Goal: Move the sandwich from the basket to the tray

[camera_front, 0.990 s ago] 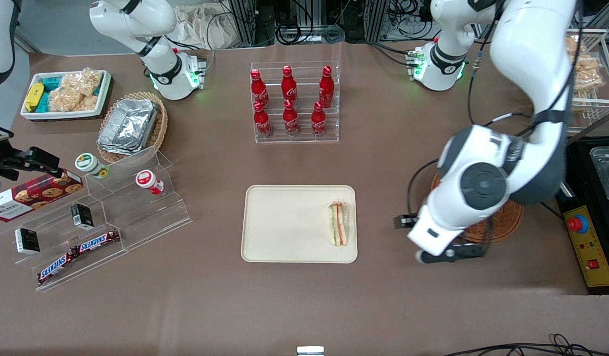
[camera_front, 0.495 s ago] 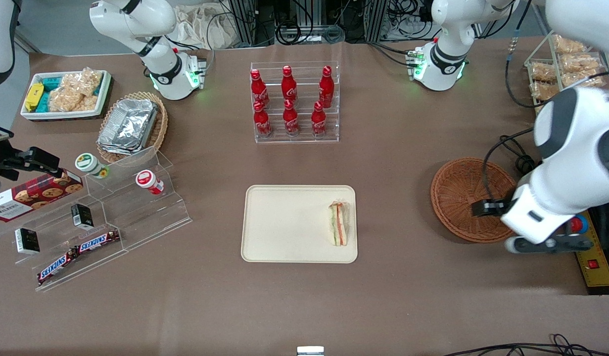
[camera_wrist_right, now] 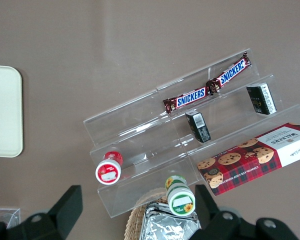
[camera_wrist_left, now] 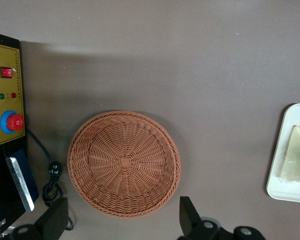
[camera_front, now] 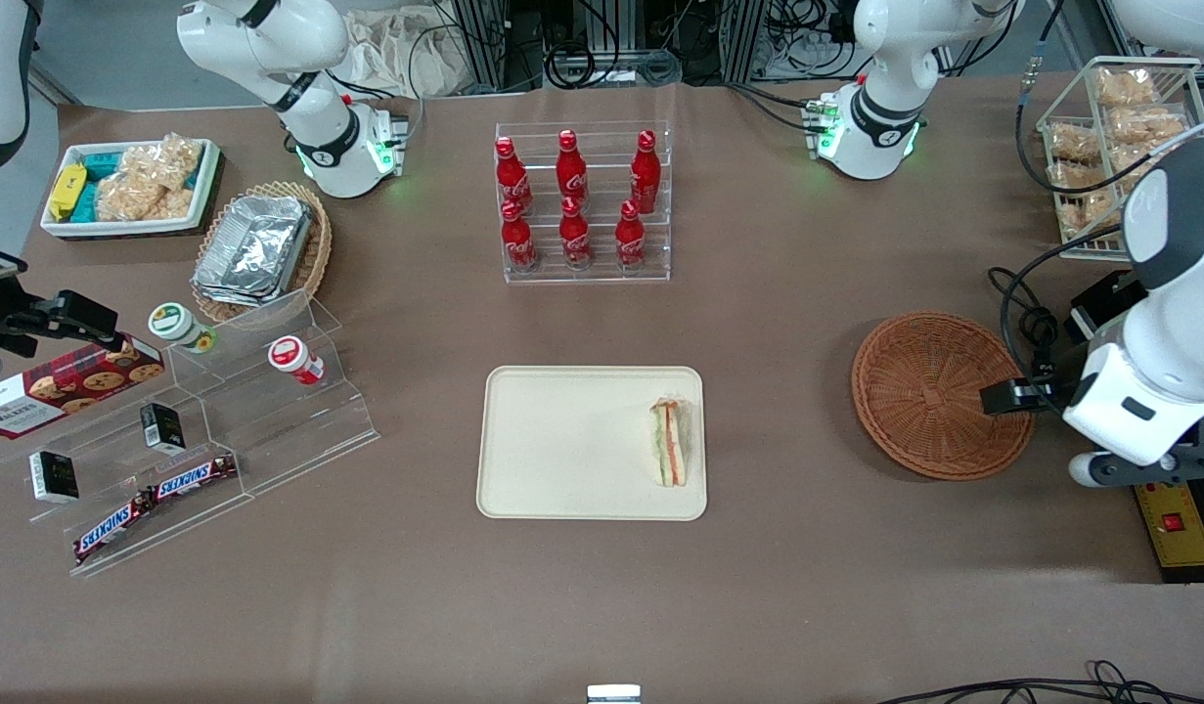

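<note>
The sandwich (camera_front: 670, 443) lies on the cream tray (camera_front: 562, 440), close to the tray edge that faces the basket; its pale wedge (camera_wrist_left: 297, 155) and a bit of tray rim (camera_wrist_left: 277, 187) also show in the left wrist view. The reddish-brown wicker basket (camera_front: 939, 391) stands empty on the table, and its woven floor (camera_wrist_left: 124, 162) is bare. My left gripper (camera_front: 1144, 467) hovers beside the basket, toward the working arm's end of the table and a little nearer the front camera. It is open (camera_wrist_left: 122, 225), fingers spread wide with nothing between them.
A yellow control box with a red button (camera_front: 1174, 508) (camera_wrist_left: 7, 95) lies under the gripper's side, with a black cable (camera_wrist_left: 50, 175) next to the basket. A wire rack of bagged snacks (camera_front: 1110, 127) stands farther back. A rack of red bottles (camera_front: 582, 200) stands farther from the camera than the tray.
The left arm has swung away from the tray, across the basket, toward the working arm's end of the table. The sandwich has stayed on the tray.
</note>
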You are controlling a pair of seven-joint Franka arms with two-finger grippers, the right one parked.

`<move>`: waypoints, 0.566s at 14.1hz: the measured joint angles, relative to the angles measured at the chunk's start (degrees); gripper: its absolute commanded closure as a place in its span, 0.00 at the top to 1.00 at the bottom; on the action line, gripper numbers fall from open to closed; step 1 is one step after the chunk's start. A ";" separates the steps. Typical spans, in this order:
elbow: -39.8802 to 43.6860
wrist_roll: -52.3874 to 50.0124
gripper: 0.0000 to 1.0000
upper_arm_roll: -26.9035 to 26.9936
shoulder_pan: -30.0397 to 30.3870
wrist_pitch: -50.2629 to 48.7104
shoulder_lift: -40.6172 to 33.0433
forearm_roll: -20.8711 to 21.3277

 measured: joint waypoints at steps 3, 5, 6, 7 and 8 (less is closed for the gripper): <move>-0.02 1.02 1.00 0.01 1.60 -1.10 -0.50 -0.26; -0.10 2.43 1.00 0.07 2.79 -2.16 -1.14 -0.73; -0.13 3.48 1.00 0.76 2.80 -3.06 -1.58 -1.24; -0.22 4.31 1.00 2.70 1.96 -3.68 -2.15 -2.30; -0.32 5.24 1.00 6.26 -0.09 -3.94 -2.79 -4.15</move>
